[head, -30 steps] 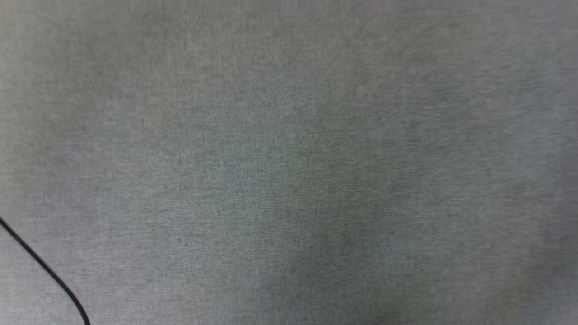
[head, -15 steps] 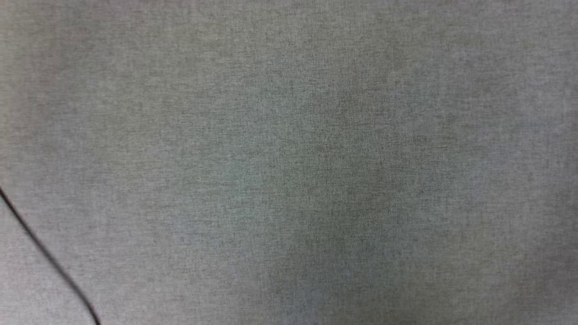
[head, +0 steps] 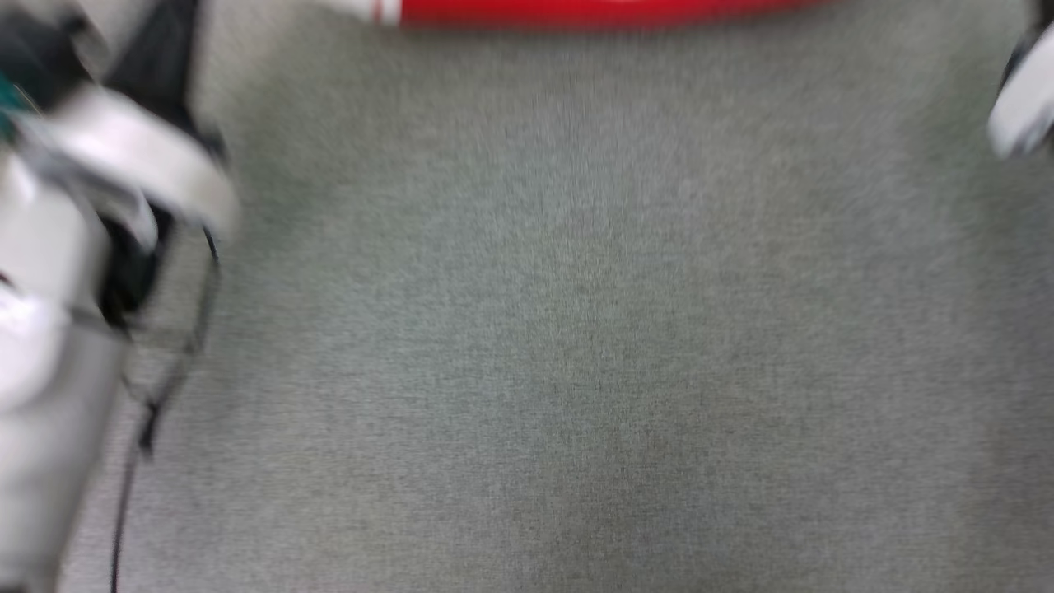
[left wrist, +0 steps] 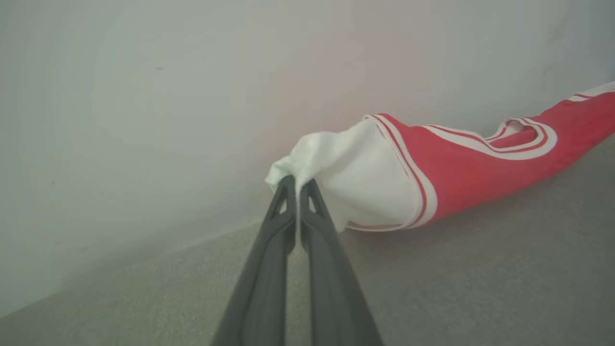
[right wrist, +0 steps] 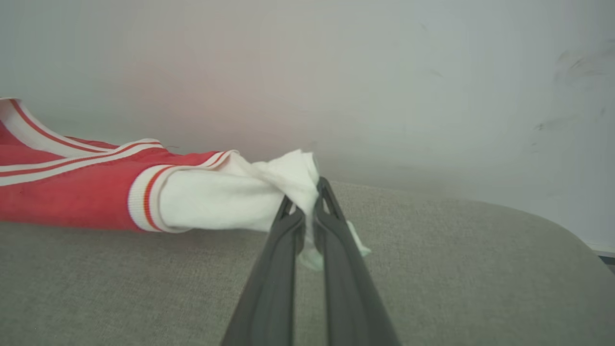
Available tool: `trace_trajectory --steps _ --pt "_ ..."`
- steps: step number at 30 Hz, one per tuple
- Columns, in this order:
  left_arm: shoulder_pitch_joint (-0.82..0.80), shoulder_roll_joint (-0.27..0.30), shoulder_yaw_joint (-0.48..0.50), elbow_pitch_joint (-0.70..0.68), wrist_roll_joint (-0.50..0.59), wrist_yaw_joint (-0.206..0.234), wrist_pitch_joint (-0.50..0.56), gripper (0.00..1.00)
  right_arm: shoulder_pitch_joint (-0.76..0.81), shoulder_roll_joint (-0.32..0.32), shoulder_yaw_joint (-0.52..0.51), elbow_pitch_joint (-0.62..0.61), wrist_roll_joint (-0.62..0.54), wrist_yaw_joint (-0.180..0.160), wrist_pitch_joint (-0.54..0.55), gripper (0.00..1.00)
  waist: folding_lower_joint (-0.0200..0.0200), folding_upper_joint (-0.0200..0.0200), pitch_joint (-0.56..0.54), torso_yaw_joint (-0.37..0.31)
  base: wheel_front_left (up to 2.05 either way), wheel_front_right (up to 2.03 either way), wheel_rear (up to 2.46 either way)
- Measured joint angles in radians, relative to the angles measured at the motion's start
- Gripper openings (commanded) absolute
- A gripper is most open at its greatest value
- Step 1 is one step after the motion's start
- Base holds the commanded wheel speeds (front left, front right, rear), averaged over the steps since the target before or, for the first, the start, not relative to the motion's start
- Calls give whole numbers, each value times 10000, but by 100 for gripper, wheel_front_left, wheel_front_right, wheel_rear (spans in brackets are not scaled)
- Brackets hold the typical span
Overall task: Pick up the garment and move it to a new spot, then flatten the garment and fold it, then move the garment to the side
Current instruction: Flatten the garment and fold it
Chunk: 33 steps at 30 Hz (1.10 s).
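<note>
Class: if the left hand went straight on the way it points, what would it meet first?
The garment: its white sleeve is pinched in the left hand. Beyond that, probably the pale wall; depth is unclear.

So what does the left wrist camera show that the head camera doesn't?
Left wrist view: the left gripper shut on the white sleeve of the garment, with a pale wall behind. Head view: a blurred pale arm at the left edge and a thin dark cable. Both: the red garment and the grey fabric surface.
</note>
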Motion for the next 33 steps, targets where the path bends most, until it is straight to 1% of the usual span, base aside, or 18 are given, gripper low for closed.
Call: trace_trajectory --steps 3,6,10,15,19,22,27,31,33 --pt "1399 -36 -221 -257 -224 79 61 0 1226 -240 203 -316 629 0 234 0 -1 0 -570 34 0 0 0" --pt "2665 8 -330 -502 -466 178 86 0 2452 -629 487 -746 915 0 405 0 -3 0 -1105 57 0 0 0" --pt "4136 115 -571 -796 -683 288 221 0 3877 -984 719 -1313 1392 2 663 0 -3 0 -1701 71 0 0 0" --pt "5427 299 -792 -1243 -777 522 343 0 5403 -1294 619 -1835 1847 2 849 0 -3 0 -2332 78 0 0 0" --pt "6380 441 -800 -1620 -1074 706 437 0 6504 -1455 500 -2305 2033 4 1001 0 -4 0 -2823 69 0 0 0" --pt "7088 715 -815 -1977 -1218 788 531 0 7355 -1580 422 -2784 2192 4 1175 0 -3 0 -3194 47 0 0 0" --pt "8352 1099 -723 -2679 -1584 1099 679 0 8619 -1818 132 -3540 2499 4 1547 0 -3 0 -3731 -27 0 0 0" --pt "9217 1390 -531 -3312 -2113 1195 867 0 9519 -1843 -247 -4056 2742 4 1931 0 -3 0 -4037 -107 0 0 0" --pt "9576 1622 -522 -3595 -2186 1252 976 0 9960 -1845 -364 -4318 2815 4 2157 0 -3 0 -4122 -139 0 0 0"
